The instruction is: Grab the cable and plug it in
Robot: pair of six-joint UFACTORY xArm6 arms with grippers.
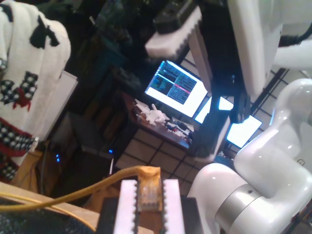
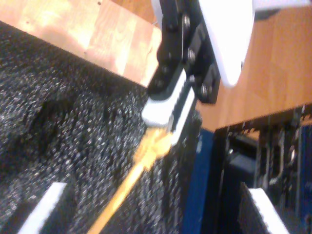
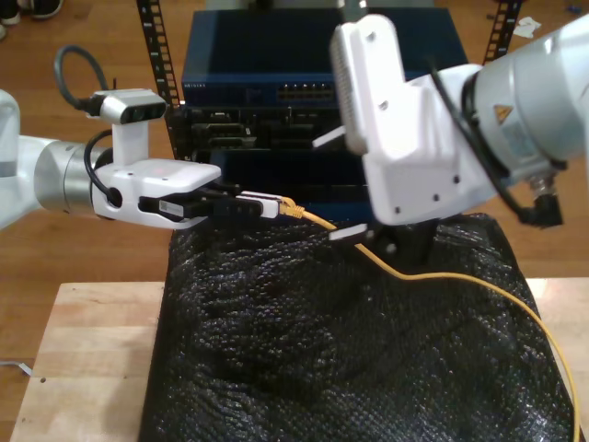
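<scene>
The yellow-orange cable point(image 3: 442, 274) runs from the exterior view's lower right across the black foam mat point(image 3: 304, 350) up to its plug point(image 3: 291, 209). My first gripper point(image 3: 271, 204), on the arm at the exterior view's left, is shut on that plug point(image 1: 148, 195) between its white pads point(image 1: 127, 204). From there the cable point(image 1: 58, 197) trails away sideways. My second gripper point(image 3: 339, 184), on the large white arm at the exterior view's right, is open, its fingers wide apart just beyond the plug. The cable point(image 2: 122, 195) passes between them, and ahead is my first gripper point(image 2: 168, 117).
Behind the mat stands a blue rack unit point(image 3: 313, 69) with a row of ports point(image 3: 308, 92) and darker equipment below. The mat lies on a wooden table point(image 3: 83, 359). A person's patterned sweater point(image 1: 29, 83) and lit monitors point(image 1: 178, 87) are in the first wrist view.
</scene>
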